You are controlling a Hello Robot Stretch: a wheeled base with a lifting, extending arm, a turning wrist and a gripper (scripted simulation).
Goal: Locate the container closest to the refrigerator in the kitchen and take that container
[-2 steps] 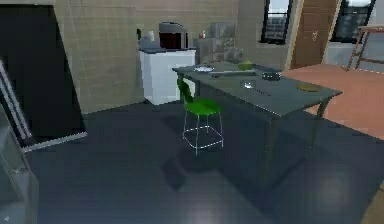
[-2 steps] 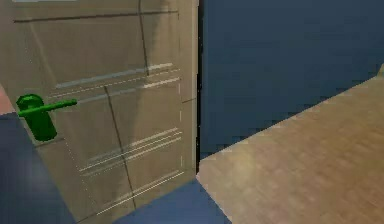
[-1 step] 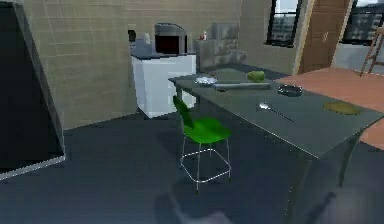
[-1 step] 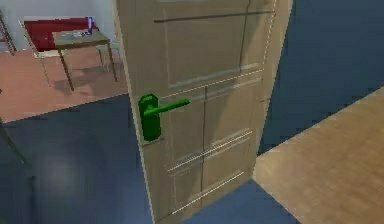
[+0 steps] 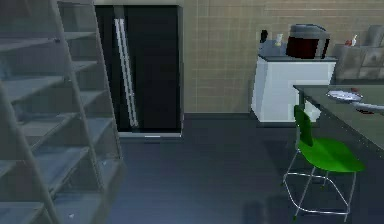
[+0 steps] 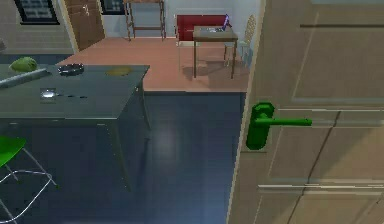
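Glossy black refrigerator (image 5: 140, 68), rounded dark pot (image 5: 308, 43)

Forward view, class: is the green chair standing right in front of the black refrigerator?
No, the green chair stands beside the table at the view's right, while the refrigerator stands farther back, left of the middle.

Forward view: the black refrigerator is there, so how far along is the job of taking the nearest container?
Looks done: the kitchen is reached, and the tall black refrigerator stands ahead. In hand: picking the container; a dark round pot-like thing on the white cabinet, right of the refrigerator, seems the nearest candidate. Left: driving up to it and taking it.
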